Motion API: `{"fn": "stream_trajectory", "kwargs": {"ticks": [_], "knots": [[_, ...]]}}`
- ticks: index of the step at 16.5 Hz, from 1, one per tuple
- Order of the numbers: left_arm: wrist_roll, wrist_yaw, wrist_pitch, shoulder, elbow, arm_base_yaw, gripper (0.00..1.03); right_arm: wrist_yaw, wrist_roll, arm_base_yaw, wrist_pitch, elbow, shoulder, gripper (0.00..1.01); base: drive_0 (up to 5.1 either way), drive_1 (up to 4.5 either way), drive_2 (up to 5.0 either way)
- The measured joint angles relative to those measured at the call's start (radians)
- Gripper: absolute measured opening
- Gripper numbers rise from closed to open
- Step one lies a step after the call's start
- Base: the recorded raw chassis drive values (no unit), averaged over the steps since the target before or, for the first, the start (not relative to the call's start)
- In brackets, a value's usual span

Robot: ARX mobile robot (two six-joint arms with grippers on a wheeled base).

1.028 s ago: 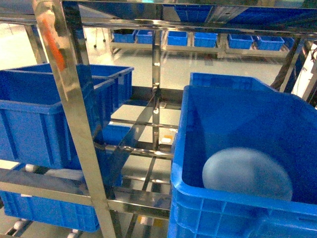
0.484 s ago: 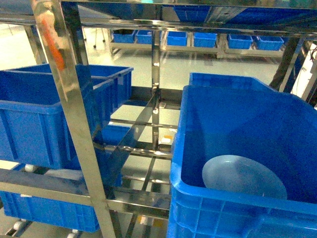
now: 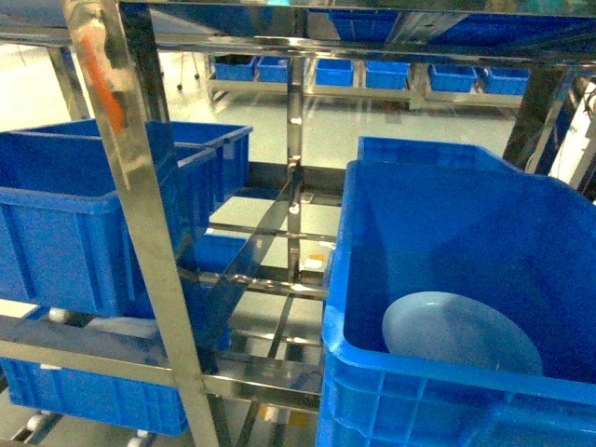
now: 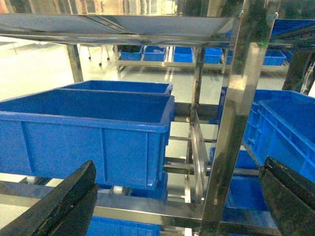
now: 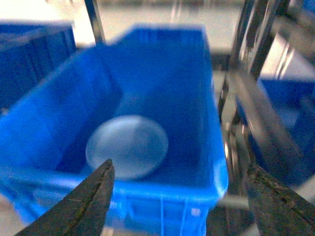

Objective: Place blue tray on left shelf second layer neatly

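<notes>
Blue tray [image 3: 461,332] lies in the crate [image 3: 372,233]; stiff, glossy, probably slippery, so I'd pinch its rim. Right gripper [image 5: 184,196] and left gripper [image 4: 177,201] both wide open, empty.

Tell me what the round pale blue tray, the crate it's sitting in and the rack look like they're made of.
Blue tray: probably glazed ceramic or melamine; smooth, glossy, soft sheen.
Blue crate: molded plastic, with a thick rolled rim and a uniform, slightly shiny color.
Rack post: polished stainless steel, judging by its mirror-like reflections.
</notes>
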Motion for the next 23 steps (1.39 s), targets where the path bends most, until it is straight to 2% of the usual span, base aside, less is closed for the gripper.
{"fn": "stream_trajectory", "kwargs": {"ticks": [1,2,3,4,5,6,7,11,12,13,23], "knots": [[0.000,0.002,-0.002,0.000,0.000,0.002,0.98,0.017,0.000,0.022,0.219,-0.124,-0.124,0.72,0.0,0.00,0.0],[0.000,0.003,0.001,0.000,0.000,0.000,0.98,0.056,0.000,0.046,0.356,-0.160,-0.147,0.59,0.0,0.00,0.0],[0.000,0.000,0.000,0.000,0.000,0.000,0.98,0.143,0.001,0.136,0.394,-0.164,-0.168,0.46,0.0,0.00,0.0],[0.000,0.002,-0.001,0.000,0.000,0.001,0.98,0.142,0.000,0.164,0.387,-0.176,-0.200,0.31,0.0,0.00,0.0],[0.000,0.001,-0.001,0.000,0.000,0.001,0.98,0.164,0.000,0.155,0.373,-0.191,-0.210,0.19,0.0,0.00,0.0],[0.000,0.002,-0.001,0.000,0.000,0.001,0.98,0.163,0.000,0.156,0.363,-0.204,-0.230,0.06,0.0,0.00,0.0],[0.000,0.002,-0.001,0.000,0.000,0.001,0.98,0.162,0.000,0.157,0.358,-0.206,-0.236,0.01,0.0,0.00,0.0],[0.000,0.002,-0.001,0.000,0.000,0.001,0.98,0.162,0.002,0.157,0.338,-0.215,-0.279,0.02,0.0,0.00,0.0],[0.000,0.002,-0.001,0.000,0.000,0.001,0.98,0.162,0.002,0.157,0.300,-0.240,-0.332,0.02,0.0,0.00,0.0],[0.000,0.001,-0.001,0.000,0.000,0.001,0.98,0.162,0.002,0.157,0.177,-0.244,-0.427,0.02,0.0,0.00,0.0],[0.000,0.002,0.000,0.000,0.000,0.001,0.98,0.162,0.002,0.157,0.181,-0.244,-0.466,0.02,0.0,0.00,0.0]]}}
